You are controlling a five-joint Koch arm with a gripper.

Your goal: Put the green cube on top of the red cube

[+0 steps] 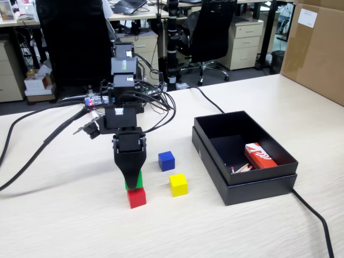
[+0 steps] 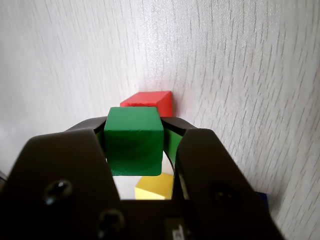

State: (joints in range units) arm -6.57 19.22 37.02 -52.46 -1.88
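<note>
The green cube point(image 2: 134, 142) is held between my gripper's jaws point(image 2: 135, 131). In the fixed view the gripper point(image 1: 131, 183) points down and only a sliver of the green cube point(image 1: 137, 181) shows, just above the red cube point(image 1: 136, 197). The red cube sits on the table; whether the green cube touches it I cannot tell. In the wrist view the red cube point(image 2: 152, 102) shows just beyond the green one.
A yellow cube point(image 1: 178, 184) and a blue cube point(image 1: 166, 160) lie right of the red cube. An open black box point(image 1: 269, 191) with a red-and-white packet point(image 1: 260, 156) stands further right. Cables point(image 1: 32, 153) trail on the left. A cardboard box point(image 1: 317, 51) stands at the back right.
</note>
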